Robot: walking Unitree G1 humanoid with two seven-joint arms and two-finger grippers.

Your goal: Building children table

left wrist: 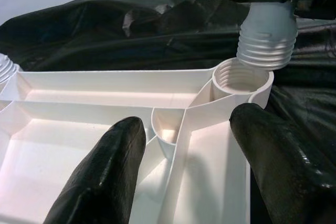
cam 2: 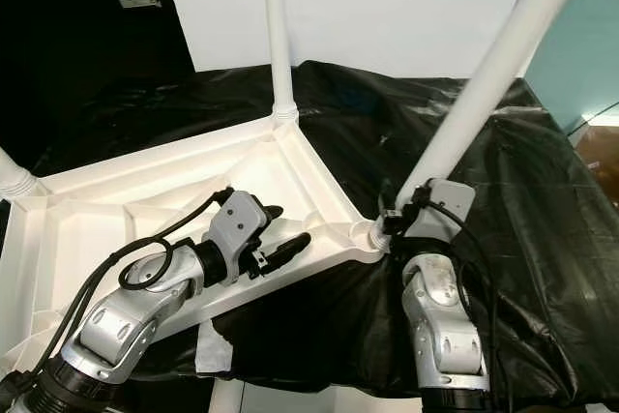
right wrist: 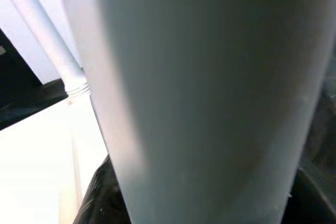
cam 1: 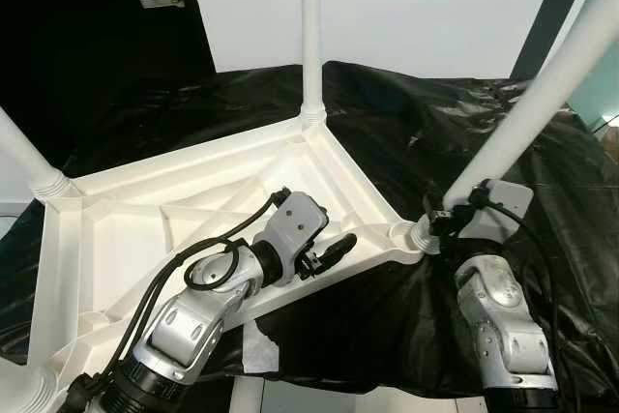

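Right gripper (cam 1: 447, 217): clamped on the leg (cam 1: 542, 94) low down, threaded tip tilted just above the socket (left wrist: 242, 80).
Left gripper (cam 1: 329, 250): fingers spread, hovering above the tabletop (cam 1: 126, 229) rim beside that socket.
Handling: rigid, light, slippery plastic; grip near the threads.

White tabletop (cam 1: 193, 181), white legs (cam 1: 311, 36) — black sheet (cam 1: 416, 132).

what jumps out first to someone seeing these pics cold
The upside-down white plastic table top, lying on black plastic sheeting, catches the eye first. At its near right corner, the right gripper holds a tilted white plastic leg, whose threaded end hangs just above the open corner socket, not yet screwed in. The left gripper hovers over the table top's rim with its fingers apart, beside that corner.
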